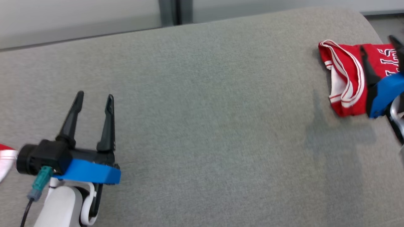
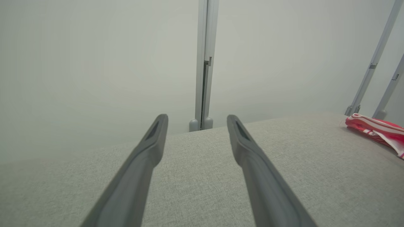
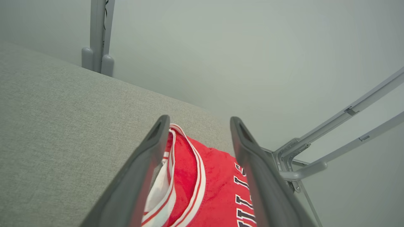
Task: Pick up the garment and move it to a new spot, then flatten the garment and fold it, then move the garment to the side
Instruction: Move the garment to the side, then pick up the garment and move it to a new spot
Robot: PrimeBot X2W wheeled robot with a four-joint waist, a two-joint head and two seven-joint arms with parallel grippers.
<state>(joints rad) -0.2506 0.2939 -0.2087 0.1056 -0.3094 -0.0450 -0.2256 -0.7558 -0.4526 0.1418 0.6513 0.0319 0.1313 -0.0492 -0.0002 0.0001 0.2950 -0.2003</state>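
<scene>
Garment (image 1: 345,82) folded, lying at the cushion's (image 1: 202,94) far right corner.
Right gripper (image 1: 378,44) hangs over it, fingers spread, pinching nothing. Left gripper (image 1: 94,94), also spread, sits over the cushion's near left. Risk: a finger snagging the trim (image 3: 199,183) if lowered could pull the fold open or drag it off the cushion's right edge, just beside it. There is wide room toward the cushion's middle.

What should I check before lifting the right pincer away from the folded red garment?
1. State of the right pincer: ok, jaws spread open.
2. Its fingers free of the garment: ok; they are well above it.
3. Compact fold: ok.
4. Cloth wholly on the grey cushion: cannot tell; its far edge is hidden.
5. State of the left pincer: ok, open and apart from the cloth.
</scene>
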